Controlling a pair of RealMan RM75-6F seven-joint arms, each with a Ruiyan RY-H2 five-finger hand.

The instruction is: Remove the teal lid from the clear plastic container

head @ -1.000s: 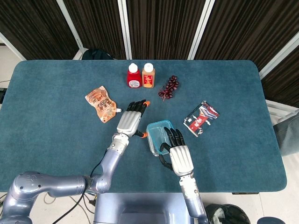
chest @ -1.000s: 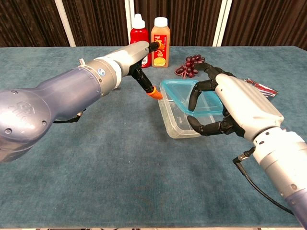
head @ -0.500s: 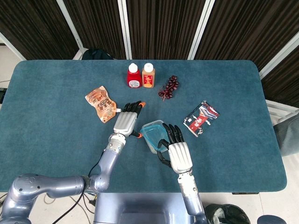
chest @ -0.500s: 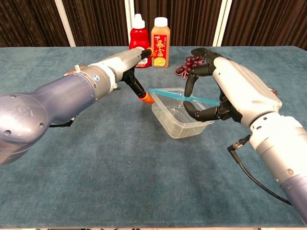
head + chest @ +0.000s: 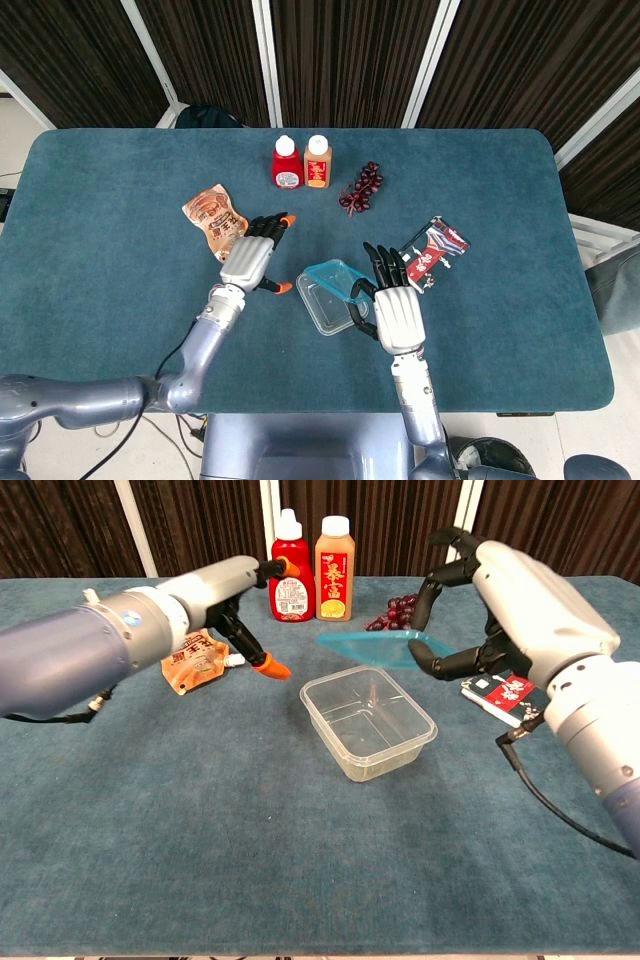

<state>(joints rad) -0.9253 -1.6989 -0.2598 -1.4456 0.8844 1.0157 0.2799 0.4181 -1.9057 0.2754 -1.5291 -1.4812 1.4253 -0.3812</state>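
Fingers of my right hand (image 5: 500,600) are curled round the thin teal plastic lid (image 5: 375,647), thumb underneath and the others over its far edge, pinching it so it hangs nearly flat in the air, slightly tilted. From the head view the lid (image 5: 334,275) sits at about one o'clock of the clear rectangular plastic container (image 5: 322,305), overlapping only its upper right corner; in the chest view it floats well above the rim, touching nothing but my fingers. The container (image 5: 368,721) stands open and upright on the blue felt tabletop (image 5: 200,830). My left hand (image 5: 225,605) holds nothing, its orange-tipped fingers loosely spread, at about nine o'clock of the container and apart from it. I judge the lid is already free, so what remains is to carry it clear and put it down. To do that well I should keep the pinch firm, since the lid is thin and could slip or flex, and swing it toward three o'clock, lowering it flat onto bare felt. The red, white and blue snack packet (image 5: 503,692) lies just right of my right hand's fingers at that side, so I should choose a spot short of it or nearer me. The cluster of dark red grapes (image 5: 398,613) at twelve o'clock is another thing to avoid brushing.
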